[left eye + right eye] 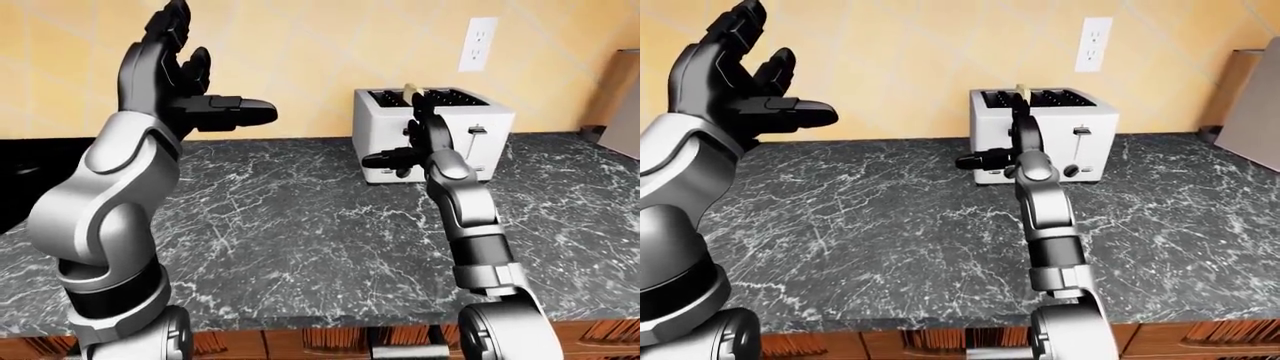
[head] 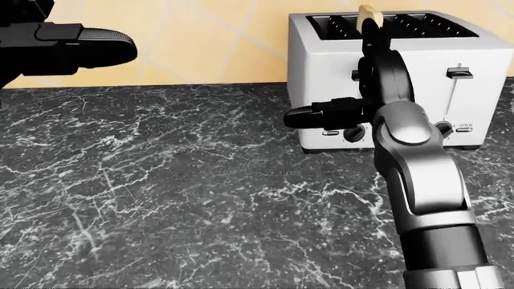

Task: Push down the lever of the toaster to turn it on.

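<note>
Pretty clearly a home kitchen, rendered in a simulator. You've got a dark marble-look countertop (image 1: 300, 225) veined in white, a white four-slot toaster (image 1: 1040, 135) sitting on it against a yellow tiled wall (image 1: 300, 60), and a white wall outlet (image 1: 1094, 43) just above the toaster. Wooden cabinet fronts (image 1: 890, 345) show under the counter edge at the bottom of the right-eye view.

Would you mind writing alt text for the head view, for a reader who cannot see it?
The robot's right hand is raised against the face of a white toaster at upper right, covering its left lever, while the right lever sits up. The toaster stands on a dark marble counter by a yellow wall; the open left hand hovers at upper left.
</note>
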Tool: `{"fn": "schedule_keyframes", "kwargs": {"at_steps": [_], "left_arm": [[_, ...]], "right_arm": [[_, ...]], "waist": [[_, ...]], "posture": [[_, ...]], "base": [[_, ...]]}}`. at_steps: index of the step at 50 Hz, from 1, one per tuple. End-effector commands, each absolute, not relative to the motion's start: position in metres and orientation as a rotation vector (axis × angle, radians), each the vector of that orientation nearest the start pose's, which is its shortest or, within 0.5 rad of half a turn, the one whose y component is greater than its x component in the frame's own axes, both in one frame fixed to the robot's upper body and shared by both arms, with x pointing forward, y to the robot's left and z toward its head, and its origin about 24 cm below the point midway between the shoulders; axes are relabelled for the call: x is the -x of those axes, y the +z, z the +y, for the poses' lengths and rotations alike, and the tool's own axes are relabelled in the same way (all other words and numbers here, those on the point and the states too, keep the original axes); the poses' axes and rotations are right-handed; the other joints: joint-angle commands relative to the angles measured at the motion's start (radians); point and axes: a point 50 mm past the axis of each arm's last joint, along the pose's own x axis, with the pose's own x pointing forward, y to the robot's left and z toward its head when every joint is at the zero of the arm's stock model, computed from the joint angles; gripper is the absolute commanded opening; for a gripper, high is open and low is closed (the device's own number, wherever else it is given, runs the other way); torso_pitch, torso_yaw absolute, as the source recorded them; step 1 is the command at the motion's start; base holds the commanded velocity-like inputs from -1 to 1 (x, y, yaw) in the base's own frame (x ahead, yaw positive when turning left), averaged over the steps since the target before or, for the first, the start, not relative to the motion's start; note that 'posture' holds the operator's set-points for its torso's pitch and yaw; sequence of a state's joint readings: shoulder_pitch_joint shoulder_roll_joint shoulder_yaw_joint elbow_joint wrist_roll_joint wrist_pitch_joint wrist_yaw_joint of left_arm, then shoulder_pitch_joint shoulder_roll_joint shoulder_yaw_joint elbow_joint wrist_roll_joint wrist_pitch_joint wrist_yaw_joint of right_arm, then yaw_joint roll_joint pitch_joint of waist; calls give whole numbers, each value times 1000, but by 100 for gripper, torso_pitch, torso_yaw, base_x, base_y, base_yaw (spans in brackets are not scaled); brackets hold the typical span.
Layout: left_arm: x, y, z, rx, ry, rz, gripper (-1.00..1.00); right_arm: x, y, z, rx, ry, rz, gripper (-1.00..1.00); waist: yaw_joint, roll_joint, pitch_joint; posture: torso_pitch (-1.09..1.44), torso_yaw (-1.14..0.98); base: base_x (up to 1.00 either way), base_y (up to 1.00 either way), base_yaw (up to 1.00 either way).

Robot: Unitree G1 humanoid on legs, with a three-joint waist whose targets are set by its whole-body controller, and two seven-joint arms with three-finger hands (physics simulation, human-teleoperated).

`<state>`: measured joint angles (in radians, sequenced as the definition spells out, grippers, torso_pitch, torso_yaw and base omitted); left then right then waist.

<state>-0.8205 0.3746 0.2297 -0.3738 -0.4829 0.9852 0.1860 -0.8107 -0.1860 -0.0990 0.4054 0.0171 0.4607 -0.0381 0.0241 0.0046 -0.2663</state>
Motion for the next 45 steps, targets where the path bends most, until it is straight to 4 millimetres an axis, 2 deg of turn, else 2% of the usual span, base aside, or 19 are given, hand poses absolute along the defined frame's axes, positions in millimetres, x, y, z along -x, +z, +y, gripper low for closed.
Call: {"fn": "schedule_keyframes", "kwargs": {"at_steps": [1, 32, 45], "left_arm": [[-300, 302, 177, 41, -44, -305, 100], [-300, 302, 177, 41, -44, -305, 100], [-301, 301, 178, 41, -44, -304, 100]], "right_arm": [[-387, 174, -165, 130, -64, 35, 100], [-396, 161, -173, 145, -102, 163, 100], [-398, 149, -176, 118, -120, 216, 100]], "waist": [[0, 5, -4], [4, 1, 1], [11, 0, 4]], "posture": [[-39, 0], [-39, 0], [-39, 0]], "base": [[0, 0, 0], [0, 0, 0], [0, 0, 0]]}}
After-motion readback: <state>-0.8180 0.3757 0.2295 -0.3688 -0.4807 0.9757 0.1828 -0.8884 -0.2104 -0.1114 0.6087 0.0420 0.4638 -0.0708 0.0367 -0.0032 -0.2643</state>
